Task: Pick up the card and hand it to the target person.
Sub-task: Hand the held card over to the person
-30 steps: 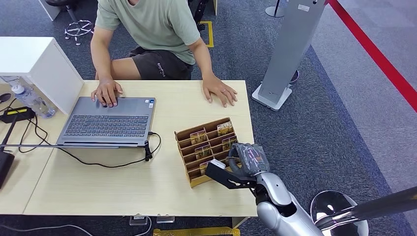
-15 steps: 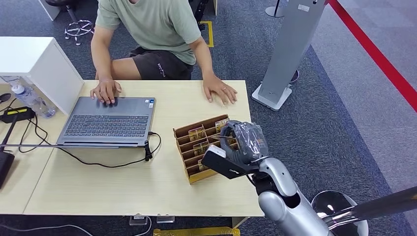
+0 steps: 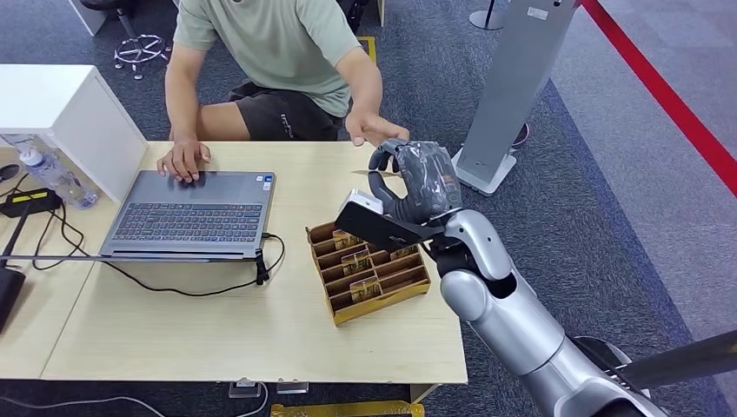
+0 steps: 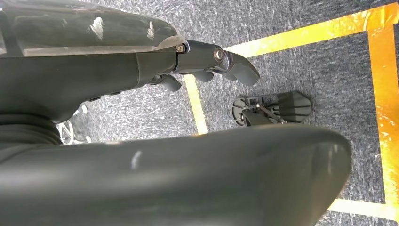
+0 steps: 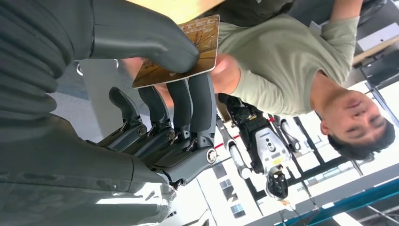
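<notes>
Right wrist view: card (image 5: 188, 52) in robot hand (image 5: 155, 94).

Some text can be read: the card (image 5: 181, 54) at upper centre of the right wrist view bears the letters "TEL"; the mark on the person's shorts (image 3: 282, 122) is too blurred to make out

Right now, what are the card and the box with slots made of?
The card looks like thin stiff plastic or coated paper: flat, printed, slightly glossy. The box looks like brown cardboard or thin wood: matt, tan, with thin dividers. I can't tell which.
</notes>
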Controlling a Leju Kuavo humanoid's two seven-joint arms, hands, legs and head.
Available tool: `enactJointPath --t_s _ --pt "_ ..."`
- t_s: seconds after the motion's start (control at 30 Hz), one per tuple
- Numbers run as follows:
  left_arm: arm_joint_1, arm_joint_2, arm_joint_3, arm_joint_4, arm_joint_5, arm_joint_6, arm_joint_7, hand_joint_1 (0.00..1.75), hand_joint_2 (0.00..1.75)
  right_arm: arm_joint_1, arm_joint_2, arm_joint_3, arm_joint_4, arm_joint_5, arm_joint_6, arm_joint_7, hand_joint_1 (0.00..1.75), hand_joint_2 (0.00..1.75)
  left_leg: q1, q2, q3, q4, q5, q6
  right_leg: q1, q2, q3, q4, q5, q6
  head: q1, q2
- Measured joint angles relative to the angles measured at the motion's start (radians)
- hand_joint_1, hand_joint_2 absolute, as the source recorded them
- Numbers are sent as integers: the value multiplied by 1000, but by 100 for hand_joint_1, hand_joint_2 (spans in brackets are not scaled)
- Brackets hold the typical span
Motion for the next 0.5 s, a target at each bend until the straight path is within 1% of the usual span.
enactJointPath --t_s 0.27,0.47,0.5 --pt "-3 0 -1 0 -4 -3 9 0 0 -130 107 46 263 -28 -117 -73 148 175 0 -1 -1 0 0 0 0 -1 -1 0 0 0 1 0" --pt "-3 0 -1 0 -2 -3 -3 0 0 -214 186 67 485 -58 -205 -112 148 175 0 -1 -1 0 0 0 0 -2 -1 0 0 0 0 0" --pt "-3 0 -1 0 -1 -4 -1 0 0 -226 195 69 521 -59 -213 -116 111 175 0 -1 -1 0 0 0 0 -2 -1 0 0 0 0 0"
